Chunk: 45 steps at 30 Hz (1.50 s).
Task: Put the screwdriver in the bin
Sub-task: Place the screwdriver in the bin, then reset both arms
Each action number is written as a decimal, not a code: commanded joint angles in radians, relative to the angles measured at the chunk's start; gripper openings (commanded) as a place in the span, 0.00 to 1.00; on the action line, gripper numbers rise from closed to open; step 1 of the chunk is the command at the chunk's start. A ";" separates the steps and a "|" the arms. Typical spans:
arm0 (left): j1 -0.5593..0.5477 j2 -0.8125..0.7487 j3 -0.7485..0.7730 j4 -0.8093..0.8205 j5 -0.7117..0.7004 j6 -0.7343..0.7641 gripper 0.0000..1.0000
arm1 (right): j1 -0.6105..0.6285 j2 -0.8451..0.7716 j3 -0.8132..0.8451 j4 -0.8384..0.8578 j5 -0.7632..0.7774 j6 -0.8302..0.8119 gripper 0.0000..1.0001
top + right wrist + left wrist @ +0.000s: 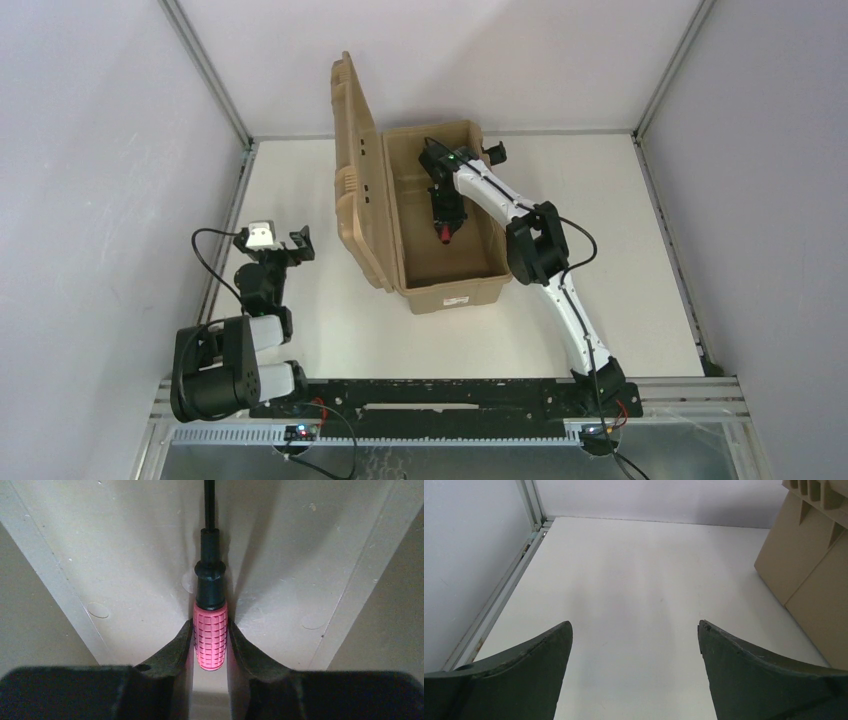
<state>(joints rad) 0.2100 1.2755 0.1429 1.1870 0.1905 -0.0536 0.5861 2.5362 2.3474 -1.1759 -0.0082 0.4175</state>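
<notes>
The tan bin (455,295) stands open mid-table, its ribbed lid (355,170) raised on the left. My right gripper (447,225) reaches down inside it, shut on the screwdriver. In the right wrist view the red gridded handle (210,635) sits between my fingertips (182,640), and the black collar and thin shaft point away over the bin's floor (125,555). My left gripper (275,245) is open and empty over bare table at the left; its fingers (539,670) stand wide apart.
The bin's outer wall and lid ribs (809,555) show at the right of the left wrist view. A metal frame rail (499,600) runs along the table's left edge. White walls enclose the table.
</notes>
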 commanded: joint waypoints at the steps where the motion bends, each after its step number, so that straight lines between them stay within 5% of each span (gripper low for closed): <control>1: 0.000 -0.009 -0.019 0.021 0.009 -0.002 1.00 | 0.010 -0.003 -0.002 0.015 0.008 0.015 0.36; 27: 0.003 -0.008 -0.019 0.022 0.011 -0.003 1.00 | 0.003 -0.317 0.132 0.123 0.052 -0.155 0.75; 33: 0.002 -0.007 -0.020 0.024 0.010 -0.005 1.00 | 0.001 -0.402 0.152 0.151 0.136 -0.254 0.98; 45: 0.003 -0.007 -0.019 0.025 0.009 -0.005 1.00 | -0.111 -0.569 0.129 0.179 0.257 -0.360 1.00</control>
<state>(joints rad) 0.2108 1.2755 0.1432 1.1870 0.1905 -0.0536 0.5304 2.0743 2.4641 -1.0397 0.1825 0.1146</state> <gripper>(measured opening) 0.996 0.993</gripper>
